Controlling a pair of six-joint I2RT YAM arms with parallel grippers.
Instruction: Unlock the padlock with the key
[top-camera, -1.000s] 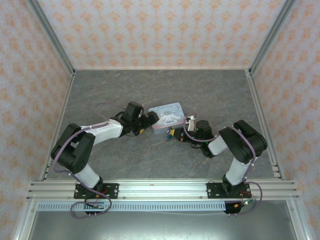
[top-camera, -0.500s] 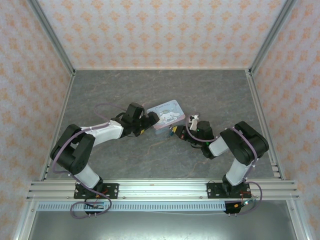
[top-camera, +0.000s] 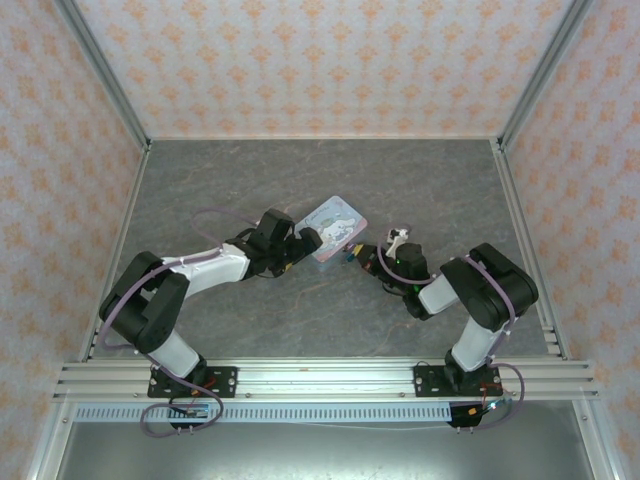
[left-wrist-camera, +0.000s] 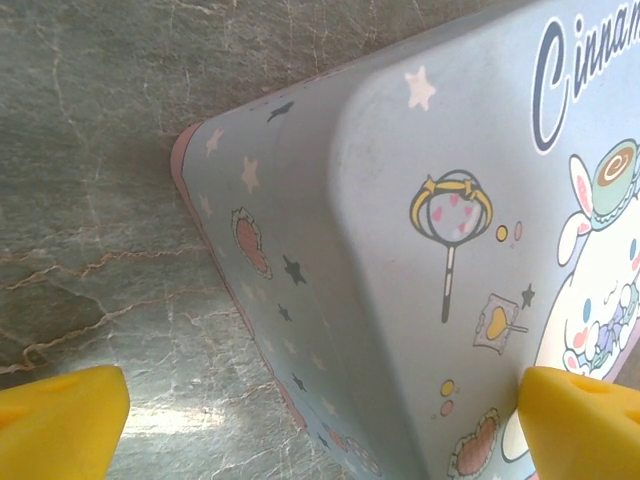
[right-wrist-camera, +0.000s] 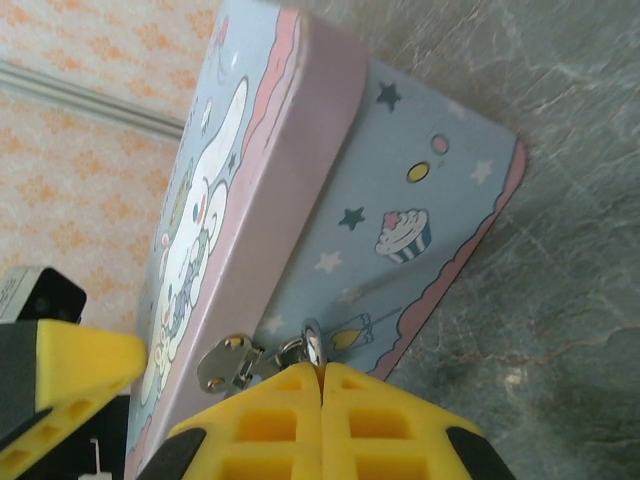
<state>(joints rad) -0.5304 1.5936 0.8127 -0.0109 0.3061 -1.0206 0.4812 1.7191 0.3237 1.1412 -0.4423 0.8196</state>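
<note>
One tin separates left tool from right tool.

The left arm and right arm are alike: rounded black joint housings joined by glossy white shell links, a thin lilac cable looped loosely alongside each. Black base plates are bolted at six o'clock. The jaws are bright yellow plastic with square moulded pockets.
</note>
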